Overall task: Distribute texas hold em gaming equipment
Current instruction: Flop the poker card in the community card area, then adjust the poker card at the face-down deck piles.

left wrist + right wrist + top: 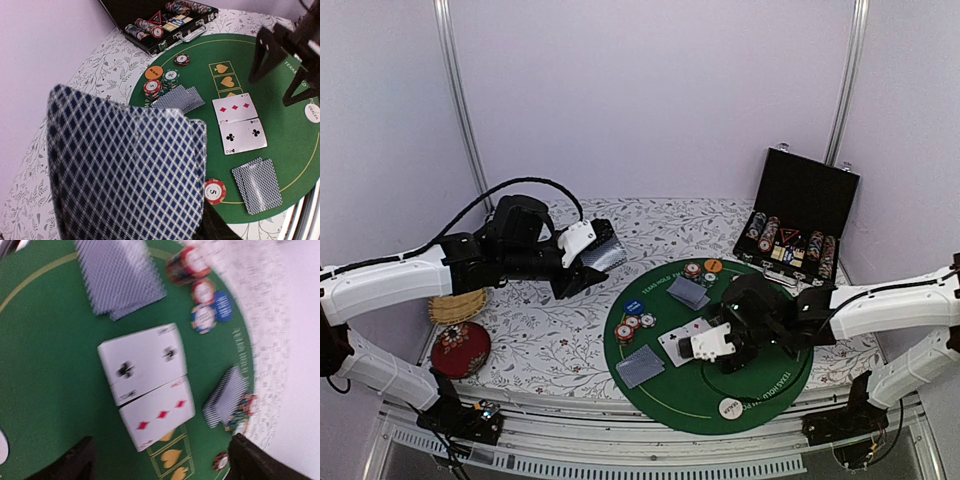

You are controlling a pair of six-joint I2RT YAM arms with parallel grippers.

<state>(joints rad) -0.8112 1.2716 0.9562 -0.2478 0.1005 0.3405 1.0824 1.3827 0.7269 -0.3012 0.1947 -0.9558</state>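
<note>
My left gripper (588,266) is shut on a deck of blue-backed cards (125,170), held in the air left of the round green mat (760,385). The deck hides the fingers in the left wrist view. On the mat lie a face-up three of diamonds (234,108) and two of clubs (243,136), and two face-down pairs (179,98) (257,185). Chip stacks (152,89), an orange button (154,73), a blue button (222,307), a lone red chip (215,191) and a white dealer button (729,407) are there too. My right gripper (160,467) is open and empty, hovering beside the face-up cards.
An open black chip case (800,230) stands at the back right, off the mat. A red round cushion (460,348) and a straw basket (458,305) sit at the left under my left arm. A flowered cloth (550,340) covers the table.
</note>
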